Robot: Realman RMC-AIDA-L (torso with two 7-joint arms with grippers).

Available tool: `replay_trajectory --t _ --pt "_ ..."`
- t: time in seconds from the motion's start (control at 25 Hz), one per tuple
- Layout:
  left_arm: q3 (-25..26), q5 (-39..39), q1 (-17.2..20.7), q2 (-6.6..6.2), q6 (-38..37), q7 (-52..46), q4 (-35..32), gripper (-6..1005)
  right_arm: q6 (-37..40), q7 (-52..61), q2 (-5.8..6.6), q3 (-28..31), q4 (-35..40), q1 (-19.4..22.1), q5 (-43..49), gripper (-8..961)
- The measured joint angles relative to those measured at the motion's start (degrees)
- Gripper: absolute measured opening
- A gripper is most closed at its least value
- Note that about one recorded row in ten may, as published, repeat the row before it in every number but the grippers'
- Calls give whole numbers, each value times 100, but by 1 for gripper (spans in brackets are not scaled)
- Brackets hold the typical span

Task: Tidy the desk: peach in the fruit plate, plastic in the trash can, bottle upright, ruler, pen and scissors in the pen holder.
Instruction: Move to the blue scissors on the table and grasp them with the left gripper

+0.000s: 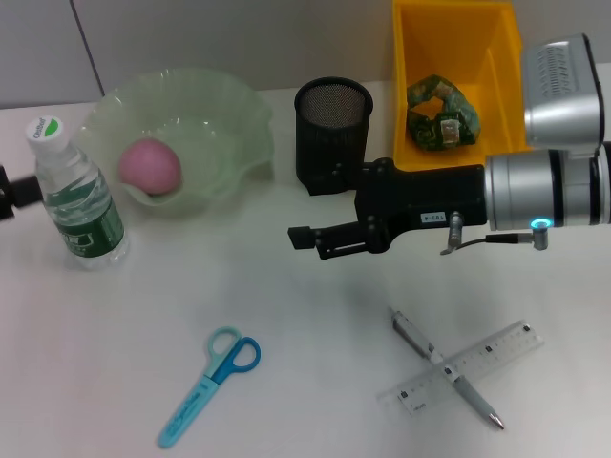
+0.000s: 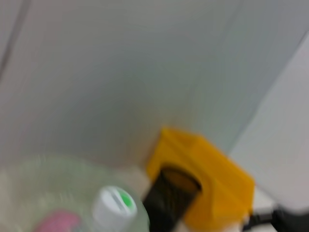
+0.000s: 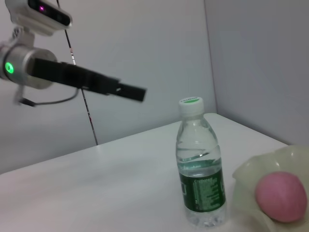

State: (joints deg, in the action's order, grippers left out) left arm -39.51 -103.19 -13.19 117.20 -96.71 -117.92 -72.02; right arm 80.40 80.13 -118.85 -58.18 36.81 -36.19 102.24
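The pink peach [image 1: 149, 165] lies in the green glass fruit plate [image 1: 224, 124]. The bottle [image 1: 78, 196] stands upright left of the plate, also clear in the right wrist view [image 3: 200, 169]. Crumpled green plastic [image 1: 441, 114] rests in the yellow trash can [image 1: 496, 57]. The black mesh pen holder [image 1: 331, 134] stands empty between plate and can. Blue scissors [image 1: 210, 382] lie at the front; the pen [image 1: 412, 334] and clear ruler [image 1: 501, 345] lie crossed at front right. My right gripper [image 1: 307, 241] hovers open and empty in front of the pen holder. My left gripper [image 1: 8, 191] is at the left edge, beside the bottle.
The wall rises close behind the plate, pen holder and trash can. The left arm [image 3: 72, 72] reaches in above the table behind the bottle in the right wrist view. White tabletop lies bare between the scissors and the pen.
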Motion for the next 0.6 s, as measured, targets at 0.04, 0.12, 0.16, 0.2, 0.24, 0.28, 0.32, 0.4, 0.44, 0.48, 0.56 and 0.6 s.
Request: replay_trajectory --t 0.04,0.12,0.16,0.2,0.24,0.28,0.32,0.4,0.44,0.48,0.56,0.6 --pt "-64 -436 -95 16 -336 -622 -559 784 7 15 2 -1 50 33 0 827" --pt "-118 -623 -158 29 -483 -878 -787 784 46 44 8 -1 129 101 2 827" --pt "-209 -851 -238 42 -633 -1148 -1002 784 67 54 17 -1 155 125 2 827" --pt "-303 -1046 -332 50 -758 -1393 -1196 784 107 67 28 1 171 150 2 827" --pt "-402 -1210 -429 54 -858 -1585 -1315 784 153 80 40 -1 187 170 2 827" --pt "-571 -1470 -584 59 -1003 -1891 -1447 784 209 100 55 -1 208 196 2 827" --pt "-641 -1589 -655 60 -1052 -2021 -1489 784 281 124 69 -3 247 232 4 827" --pt "-893 -1977 -879 64 -1164 -2322 -1548 784 415 156 106 -14 324 303 17 828" --pt "-1266 -2480 -1142 83 -1229 -2598 -1538 785 564 161 150 -32 400 381 57 828" --pt "-1266 -2480 -1142 83 -1229 -2598 -1538 785 564 161 150 -32 400 381 57 828" --pt "-1618 -2762 -1319 107 -1231 -2781 -1510 785 750 161 201 -17 487 460 136 828" --pt "-1798 -2890 -1401 115 -1202 -2884 -1484 785 815 161 226 -5 523 489 170 828"
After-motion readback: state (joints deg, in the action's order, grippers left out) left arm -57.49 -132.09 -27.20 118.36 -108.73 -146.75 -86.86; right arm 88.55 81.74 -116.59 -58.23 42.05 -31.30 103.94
